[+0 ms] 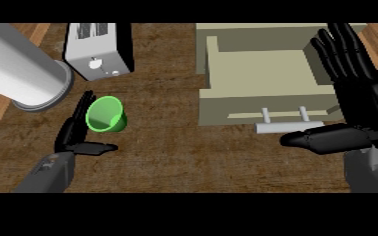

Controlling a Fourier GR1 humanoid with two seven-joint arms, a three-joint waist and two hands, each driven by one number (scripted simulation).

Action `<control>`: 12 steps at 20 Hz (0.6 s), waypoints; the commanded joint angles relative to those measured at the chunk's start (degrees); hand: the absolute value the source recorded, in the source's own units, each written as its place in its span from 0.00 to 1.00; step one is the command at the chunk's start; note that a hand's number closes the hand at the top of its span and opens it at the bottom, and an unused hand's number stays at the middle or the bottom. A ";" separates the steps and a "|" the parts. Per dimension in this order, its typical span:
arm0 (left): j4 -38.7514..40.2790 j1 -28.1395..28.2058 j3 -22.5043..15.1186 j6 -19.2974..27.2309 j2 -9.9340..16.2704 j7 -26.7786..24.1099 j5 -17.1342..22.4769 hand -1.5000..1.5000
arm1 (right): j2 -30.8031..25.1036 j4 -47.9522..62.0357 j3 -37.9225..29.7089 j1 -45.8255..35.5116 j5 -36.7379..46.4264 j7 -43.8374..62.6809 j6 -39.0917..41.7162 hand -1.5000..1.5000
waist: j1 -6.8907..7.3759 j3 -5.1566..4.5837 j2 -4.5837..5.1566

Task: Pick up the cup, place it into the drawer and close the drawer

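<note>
Cup [107, 114] sits on the counter [184, 155] at left, green, tipped so its open mouth faces you and somewhat left. Your left hand [74, 130] is right beside it on the cup's left: fingers straight, running up along the cup's side, thumb stuck out beneath it on the near side. Hand is apart, not closed on anything; I can't tell whether the fingers actually touch the wall. So the cup lies just right of the left palm, inside the finger-thumb gap, and the grasp looks like a matter of curling in.

Drawer [266, 75] is at right, pulled open, beige, handle [284, 126] on its near face. It's well apart from the cup, so you'd carry rightward and slightly far.

Right hand [343, 100] is at the right edge by the drawer, fingers up and spread, thumb pointing left near the handle, holding nothing. It's nearer the drawer; left is nearer the cup.

Toaster [96, 50] is far of the cup, and a silver cylinder [29, 77] at far left.
</note>
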 commanded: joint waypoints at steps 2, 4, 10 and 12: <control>0.93 -1.00 -0.54 -1.61 -1.10 -4.85 -1.09 0.00 | 0.43 1.44 0.40 -1.17 0.77 -0.59 -0.35 0.00 | -0.18 -0.03 0.12; 1.32 -0.51 -0.46 -0.32 -3.31 -5.32 -1.04 0.00 | 0.11 -0.52 0.62 2.68 0.31 -2.11 1.34 0.00 | -0.51 0.00 0.02; 1.40 -1.16 -0.84 -6.67 -3.27 -5.58 -1.18 0.00 | 0.09 1.31 0.03 -1.66 0.80 0.18 -0.49 0.00 | -0.13 -0.03 0.08; 0.94 -2.54 -0.43 -11.23 -2.31 -4.27 -0.41 0.00 | -2.15 2.71 -2.65 -2.31 -1.47 -0.03 1.35 0.00 | -0.21 -0.04 0.20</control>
